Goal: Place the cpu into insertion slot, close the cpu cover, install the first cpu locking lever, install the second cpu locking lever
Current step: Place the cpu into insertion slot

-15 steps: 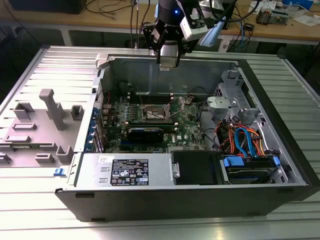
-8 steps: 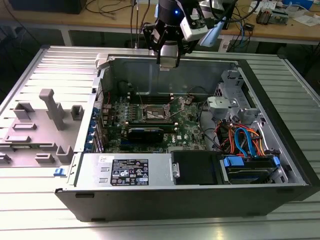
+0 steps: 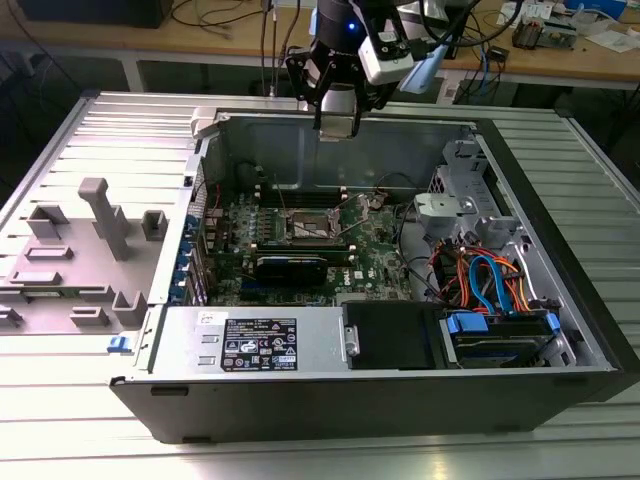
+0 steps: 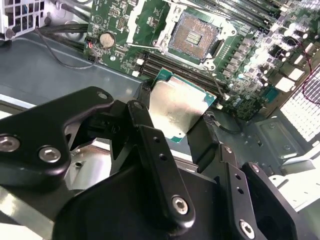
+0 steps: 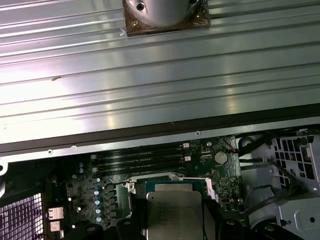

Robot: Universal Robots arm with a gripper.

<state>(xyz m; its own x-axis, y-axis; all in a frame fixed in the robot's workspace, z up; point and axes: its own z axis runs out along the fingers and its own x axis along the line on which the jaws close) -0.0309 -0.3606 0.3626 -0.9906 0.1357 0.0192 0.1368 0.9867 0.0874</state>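
We are gripping the flat, square, silver-lidded cpu (image 4: 177, 105) by opposite edges in the black tool (image 4: 174, 116), well apart from the dark-centred, metal-rimmed insertion slot (image 4: 192, 35). We are judging it light, stiff and fragile.

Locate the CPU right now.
In the second wrist view the CPU sits clamped in the pincer, above the green board and apart from the empty socket.

Exterior view above case (image 3: 330, 400); both wrist views close over circuit board (image 4: 240, 55)
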